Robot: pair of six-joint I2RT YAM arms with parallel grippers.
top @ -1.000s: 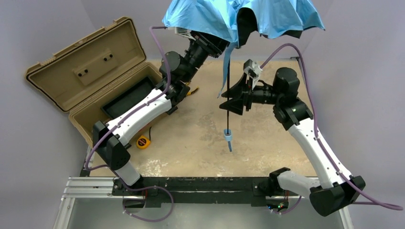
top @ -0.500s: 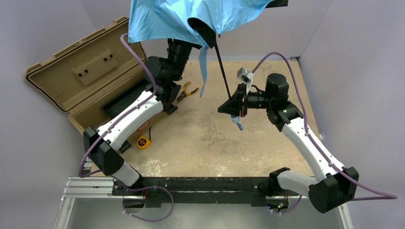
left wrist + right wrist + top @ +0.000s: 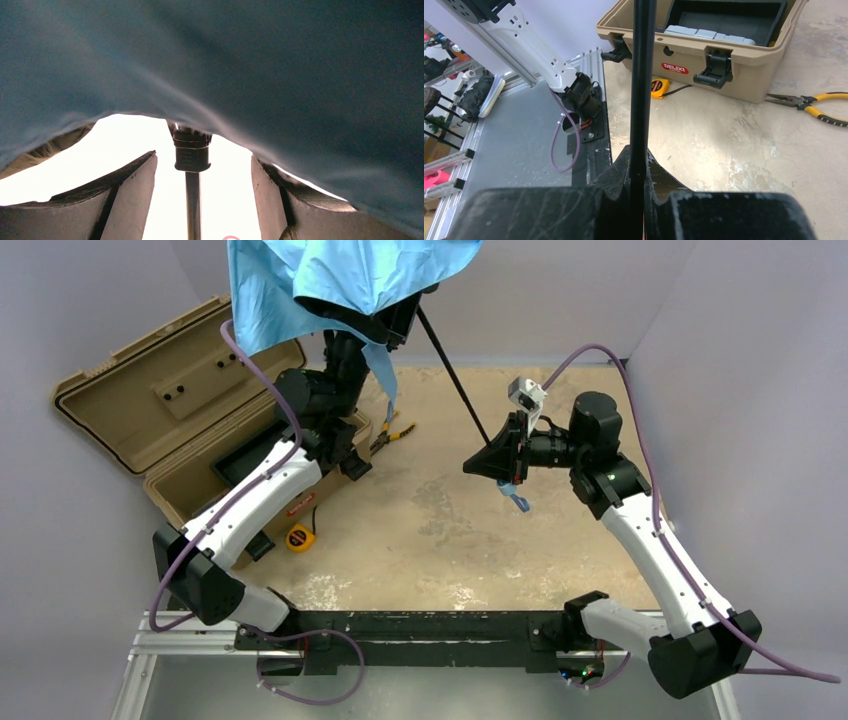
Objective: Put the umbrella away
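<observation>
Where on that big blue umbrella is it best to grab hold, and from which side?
The umbrella is best held by its thin black shaft, low down near the handle, coming in sideways across it. The shaft is narrow and bare there; the cloth is wide and floppy. The right hand is shut on just that spot.

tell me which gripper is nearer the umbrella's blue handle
Right. The right gripper is shut on the black shaft right next to the handle; the left gripper is open around the shaft's far end, up under the canopy.
</observation>
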